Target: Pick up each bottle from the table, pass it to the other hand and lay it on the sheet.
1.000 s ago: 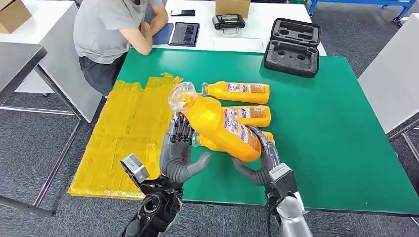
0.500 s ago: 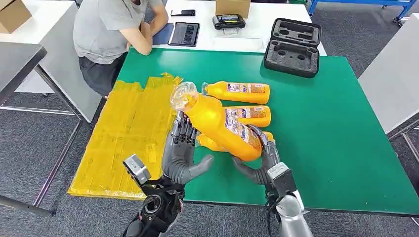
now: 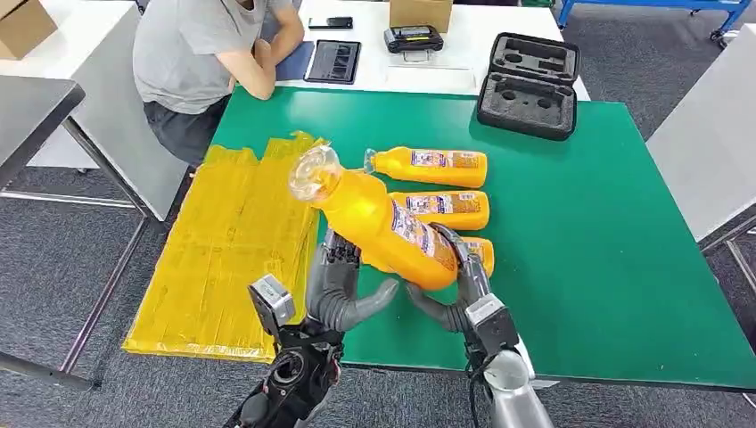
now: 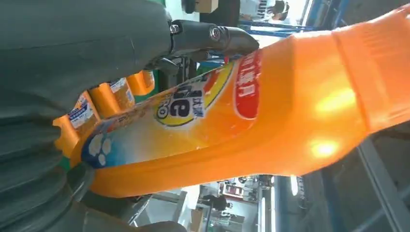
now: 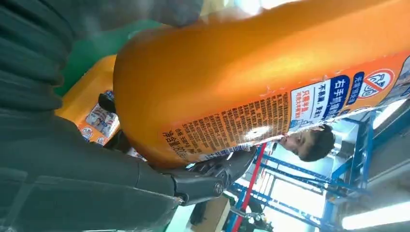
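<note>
The principal hazard at this stage is loss of the orange bottle (image 3: 383,227) during the transfer: it is held aloft at a tilt, clear cap end raised toward the yellow sheet (image 3: 227,241), and its body looks smooth and glossy, so a release by the right hand (image 3: 450,294) before the left hand (image 3: 343,290) has a firm grip would probably let it slide out base-first onto the green table (image 3: 606,223). A second hazard is a fall onto the three bottles lying on the table (one of them (image 3: 428,167) lies well beyond the hands, another (image 3: 446,209) just behind the held bottle, and a third (image 3: 477,251) is mostly hidden by it), which could knock them out of position. The right hand grips the base end of the held bottle, its fingers wrapped up around the far side and its thumb underneath. The left hand is spread, fingers raised beside the bottle's lower flank and thumb reaching toward the right hand; the left wrist view places the bottle against the palm, but whether the fingers press on it cannot be determined. A seated person (image 3: 201,53) is at the far corner of the table.
</note>
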### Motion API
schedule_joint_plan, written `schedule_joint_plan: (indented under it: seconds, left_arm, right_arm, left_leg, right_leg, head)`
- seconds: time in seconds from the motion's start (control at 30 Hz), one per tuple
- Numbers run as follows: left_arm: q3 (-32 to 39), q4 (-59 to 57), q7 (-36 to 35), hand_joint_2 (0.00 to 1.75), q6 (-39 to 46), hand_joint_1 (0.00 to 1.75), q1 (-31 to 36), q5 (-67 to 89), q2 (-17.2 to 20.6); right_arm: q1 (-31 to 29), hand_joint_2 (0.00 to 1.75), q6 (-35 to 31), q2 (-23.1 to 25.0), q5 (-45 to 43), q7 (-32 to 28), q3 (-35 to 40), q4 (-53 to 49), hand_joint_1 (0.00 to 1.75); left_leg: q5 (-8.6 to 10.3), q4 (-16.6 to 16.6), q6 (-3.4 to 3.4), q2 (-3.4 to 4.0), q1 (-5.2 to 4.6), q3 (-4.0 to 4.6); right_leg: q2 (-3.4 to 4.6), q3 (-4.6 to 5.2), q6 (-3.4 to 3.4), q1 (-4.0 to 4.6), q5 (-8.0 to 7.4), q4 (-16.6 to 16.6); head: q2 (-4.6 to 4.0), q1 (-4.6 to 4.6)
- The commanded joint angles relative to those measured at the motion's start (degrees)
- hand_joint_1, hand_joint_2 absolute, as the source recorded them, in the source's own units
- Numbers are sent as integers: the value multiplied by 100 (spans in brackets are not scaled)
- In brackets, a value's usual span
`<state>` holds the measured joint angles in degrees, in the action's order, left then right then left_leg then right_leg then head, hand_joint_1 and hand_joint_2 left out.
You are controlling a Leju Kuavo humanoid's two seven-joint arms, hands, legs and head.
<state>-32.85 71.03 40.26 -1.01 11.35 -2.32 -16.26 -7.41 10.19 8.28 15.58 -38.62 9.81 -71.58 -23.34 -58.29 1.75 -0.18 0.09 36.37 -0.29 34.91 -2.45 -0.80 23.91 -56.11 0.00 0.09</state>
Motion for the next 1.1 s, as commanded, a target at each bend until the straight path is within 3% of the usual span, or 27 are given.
schedule_joint_plan:
  seconds: [0.03, 0.6, 0.63, 0.7, 1.1]
  left_arm:
    - [-8, -784, -26, 175, -34, 0, 260, 25, -58]
    - [275, -784, -26, 175, -184, 0, 210, 3, -88]
    - [286, -738, -26, 175, -202, 0, 201, 9, -79]
    - [333, -692, -26, 175, -261, 0, 191, -9, -72]
    - [360, -506, -26, 175, -102, 0, 97, 69, -9]
  right_arm:
    - [-288, 175, -7, -92, -29, -58, 317, 460, 175]
    - [-264, 175, 22, -189, -214, -138, 768, 524, 175]
    - [-277, 175, 23, -195, -245, -138, 796, 550, 175]
    - [-319, 175, 24, -181, -279, -138, 842, 658, 175]
    - [-351, 175, -99, -217, -363, -134, 679, 454, 175]
  left_leg:
    - [-13, 7, -9, 9, 2, -40]
    - [-5, 4, -5, 3, 2, -18]
    - [-19, 5, -11, 8, 5, -53]
    - [-5, 3, -5, 6, 3, -16]
    - [-4, 4, -4, 4, 0, -14]
  right_leg:
    - [9, -38, 11, 3, 10, 9]
    - [3, -17, 5, 2, 4, 6]
    - [8, -52, 13, 5, 15, 10]
    - [7, -14, 6, 3, 2, 5]
    - [4, -12, 5, 1, 3, 4]
  head:
    - [0, 2]
    - [0, 2]
    - [0, 0]
    - [0, 0]
    - [0, 0]
